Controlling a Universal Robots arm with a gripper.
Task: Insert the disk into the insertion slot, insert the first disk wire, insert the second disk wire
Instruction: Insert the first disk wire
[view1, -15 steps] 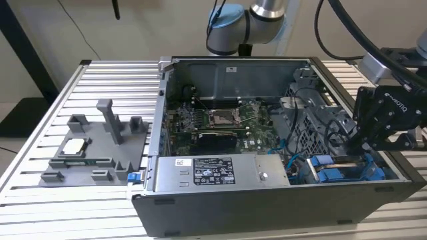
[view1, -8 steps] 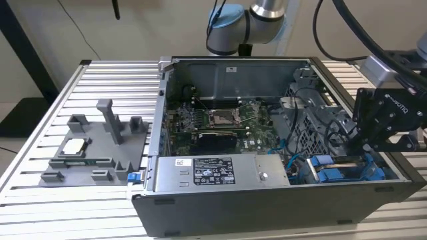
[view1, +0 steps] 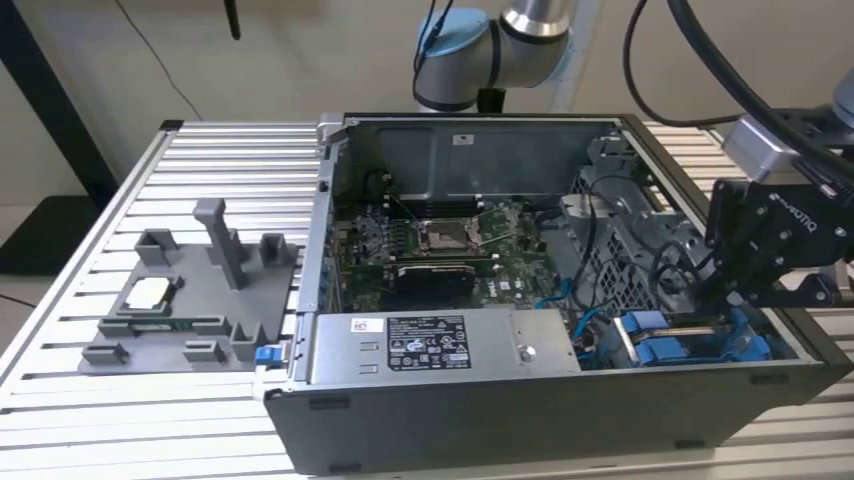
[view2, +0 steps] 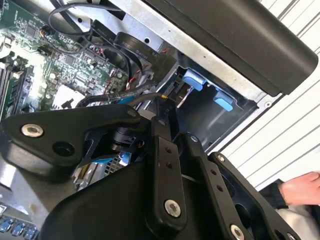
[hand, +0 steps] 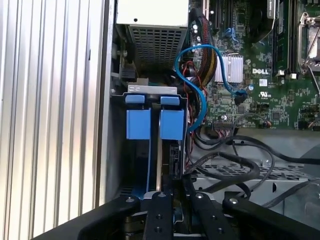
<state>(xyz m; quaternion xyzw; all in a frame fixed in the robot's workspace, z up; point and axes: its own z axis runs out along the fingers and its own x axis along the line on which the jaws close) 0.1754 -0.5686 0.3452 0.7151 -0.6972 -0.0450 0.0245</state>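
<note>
Your gripper (view1: 731, 296) hangs in the open computer case (view1: 534, 420) on the slatted aluminium table (view1: 134, 170), a beige wall (view1: 307, 50) behind. The disk (hand: 172, 125) stands in the drive bay beneath it. The gripper most likely holds something.

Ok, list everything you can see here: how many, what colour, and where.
table: one, ribbed silver, under everything
computer case: one, dark grey, open, on the table
motherboard: one, green, inside the case
power-supply box: one, silver with a label, at the case's front
disk carrier: blue, two tabs side by side, in the drive bay
blue cable: one, looped above the drive bay
black cables: several, beside the bay
fixture tray: one, grey, at the exterior view's left of the case
person's hand: one, beyond the case
robot arm: one, silver and blue, behind the case
gripper: one, black, over the drive bay
</note>
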